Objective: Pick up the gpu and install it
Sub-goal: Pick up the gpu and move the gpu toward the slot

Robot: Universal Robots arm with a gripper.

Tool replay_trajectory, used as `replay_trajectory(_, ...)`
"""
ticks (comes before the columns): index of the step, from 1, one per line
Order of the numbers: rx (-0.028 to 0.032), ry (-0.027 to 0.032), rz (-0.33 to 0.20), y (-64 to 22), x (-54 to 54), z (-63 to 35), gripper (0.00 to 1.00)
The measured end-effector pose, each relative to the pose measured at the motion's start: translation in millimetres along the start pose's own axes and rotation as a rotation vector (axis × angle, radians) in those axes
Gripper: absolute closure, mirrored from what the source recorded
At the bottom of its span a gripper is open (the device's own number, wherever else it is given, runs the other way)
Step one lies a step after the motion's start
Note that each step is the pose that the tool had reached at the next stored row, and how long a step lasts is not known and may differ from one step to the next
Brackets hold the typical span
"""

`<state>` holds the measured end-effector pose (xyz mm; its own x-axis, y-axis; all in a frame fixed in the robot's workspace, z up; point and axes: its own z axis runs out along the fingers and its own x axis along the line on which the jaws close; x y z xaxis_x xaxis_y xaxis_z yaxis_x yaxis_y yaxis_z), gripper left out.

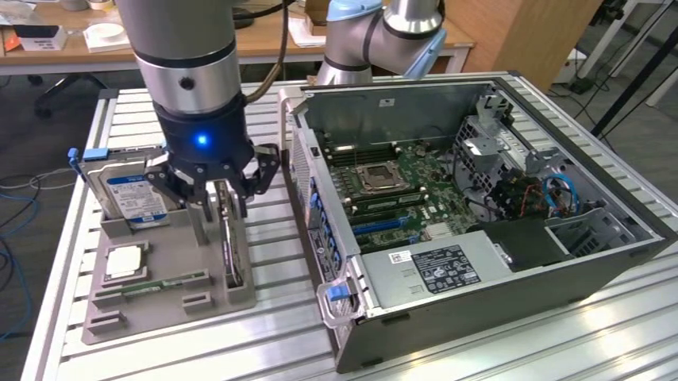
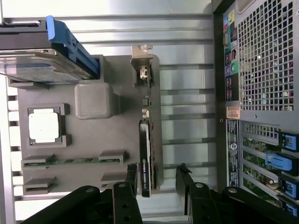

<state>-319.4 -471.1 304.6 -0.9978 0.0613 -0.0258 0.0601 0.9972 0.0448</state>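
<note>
The gpu (image 1: 232, 248) is a slim black card that stands edge-on in a slot of the grey holder (image 1: 159, 305), on the side nearest the computer case. My gripper (image 1: 221, 198) hangs straight above the card's far end, open. In the wrist view the gpu (image 2: 146, 140) runs lengthwise, its metal bracket at one end. At the other end my gripper (image 2: 159, 179) has one black finger on each side of the card. One finger (image 2: 132, 173) sits close against the black face. The other finger (image 2: 186, 179) stands clearly apart from the card.
The holder also carries a silver hard drive (image 1: 132, 194) with a blue label, a square processor (image 1: 125, 260) and a green memory stick (image 1: 159, 284). The open computer case (image 1: 477, 214), with its motherboard exposed, lies just beside the holder. A second arm's base (image 1: 371, 40) stands behind the case.
</note>
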Motion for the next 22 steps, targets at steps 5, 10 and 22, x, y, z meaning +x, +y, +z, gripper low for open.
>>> replay_trajectory(5,0.0,-0.0013,0.0,-0.4,0.3,9.2,0.54)
replay_trajectory(10,0.0009,-0.0013,0.0,3.6,2.4,18.2,0.54)
replay_trajectory(22,0.003,-0.0014,-0.003,12.8,12.0,40.3,0.54)
